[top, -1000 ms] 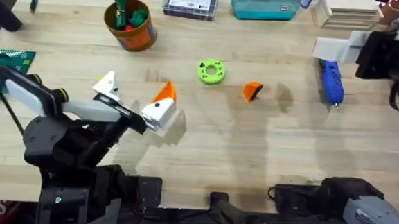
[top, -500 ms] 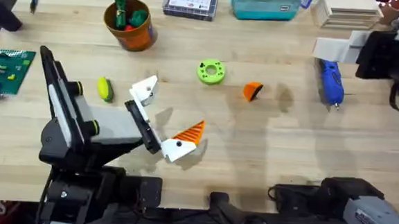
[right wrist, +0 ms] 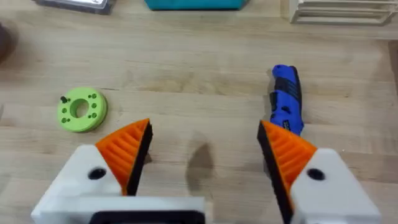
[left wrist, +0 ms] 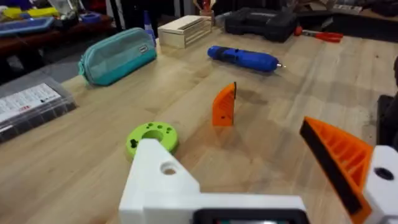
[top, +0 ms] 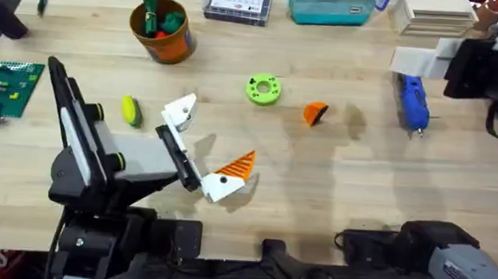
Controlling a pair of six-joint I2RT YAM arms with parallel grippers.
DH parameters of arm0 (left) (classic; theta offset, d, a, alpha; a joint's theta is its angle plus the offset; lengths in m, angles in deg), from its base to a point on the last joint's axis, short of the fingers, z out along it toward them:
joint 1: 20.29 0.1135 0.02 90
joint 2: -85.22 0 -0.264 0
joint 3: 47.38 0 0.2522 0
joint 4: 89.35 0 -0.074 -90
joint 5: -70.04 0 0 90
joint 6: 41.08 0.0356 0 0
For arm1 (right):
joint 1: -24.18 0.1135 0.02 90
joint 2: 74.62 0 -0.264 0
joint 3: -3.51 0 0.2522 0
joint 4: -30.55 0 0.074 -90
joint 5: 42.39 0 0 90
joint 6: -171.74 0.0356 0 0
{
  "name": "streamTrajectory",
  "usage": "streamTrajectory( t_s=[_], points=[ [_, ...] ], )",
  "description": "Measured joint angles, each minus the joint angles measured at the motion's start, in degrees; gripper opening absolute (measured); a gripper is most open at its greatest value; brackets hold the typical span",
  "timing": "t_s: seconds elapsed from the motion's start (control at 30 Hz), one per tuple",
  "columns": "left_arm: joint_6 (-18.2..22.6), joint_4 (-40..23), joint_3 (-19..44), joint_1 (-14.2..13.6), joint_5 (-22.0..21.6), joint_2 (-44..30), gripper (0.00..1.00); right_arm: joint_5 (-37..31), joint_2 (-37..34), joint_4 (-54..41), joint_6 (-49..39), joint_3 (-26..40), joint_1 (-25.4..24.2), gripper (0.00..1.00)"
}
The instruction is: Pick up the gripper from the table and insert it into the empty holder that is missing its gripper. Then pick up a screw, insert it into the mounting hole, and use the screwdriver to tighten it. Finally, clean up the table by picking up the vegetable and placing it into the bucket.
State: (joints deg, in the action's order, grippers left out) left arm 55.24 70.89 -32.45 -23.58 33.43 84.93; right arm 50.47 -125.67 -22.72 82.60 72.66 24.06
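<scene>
The loose orange gripper (top: pixel 315 113) (left wrist: pixel 224 106) lies mid-table, right of a green disc (top: pixel 263 89) (right wrist: pixel 81 109). My left gripper (top: pixel 213 139) (left wrist: pixel 227 138) hovers open left of it. Its bare white finger is the holder (top: pixel 181 111) (left wrist: pixel 160 183); the other finger carries an orange wedge (top: pixel 237 165). The yellow-green vegetable (top: pixel 130 111) lies just left of the holder. The orange bucket (top: pixel 160 28) stands at the back left. The blue screwdriver (top: pixel 413 102) (right wrist: pixel 286 99) lies at the right. My right gripper (right wrist: pixel 204 130) hangs open above the table, near the screwdriver, both orange pads in place.
A clear parts box (top: pixel 236 0), a teal pouch (top: pixel 331 6) and wooden boxes (top: pixel 434 14) line the far edge. A green board (top: pixel 5 86) sits at the left edge. A small dark piece (right wrist: pixel 64 99) sits on the green disc's rim.
Between 1.0 s and 0.5 s ago the left arm swung its gripper right and nearer, opening wider and uncovering the vegetable. It has held still since. The right arm is unchanged.
</scene>
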Motion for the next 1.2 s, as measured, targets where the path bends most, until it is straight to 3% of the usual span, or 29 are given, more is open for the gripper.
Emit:
streamTrajectory(
  t_s=[0.3, 0.8, 0.93, 1.03, 1.2],
  points=[
    [-8.4, 0.0, 0.0, 0.0, 0.0, 0.0, 0.986, 0.0, 0.0, 0.0, 0.0, 0.0, 0.0, 0.994],
    [-9.7, 0.0, 0.0, 0.0, 0.0, 0.0, 0.986, 0.3, 0.0, 0.1, 0.0, 0.0, 0.0, 0.993],
    [-9.7, 0.0, 0.0, 0.0, 0.0, 0.0, 0.985, 5.1, -0.1, -0.6, -0.4, 0.0, 0.2, 0.994],
    [-9.8, 0.0, 0.0, 0.0, 0.0, 0.0, 0.986, 8.5, -1.6, -1.9, -1.6, 0.5, 1.8, 0.994],
    [-9.8, 0.0, 0.0, 0.0, 0.0, 0.0, 0.986, 11.1, -10.0, -9.0, -5.5, 4.9, 7.8, 0.994]
  ],
)
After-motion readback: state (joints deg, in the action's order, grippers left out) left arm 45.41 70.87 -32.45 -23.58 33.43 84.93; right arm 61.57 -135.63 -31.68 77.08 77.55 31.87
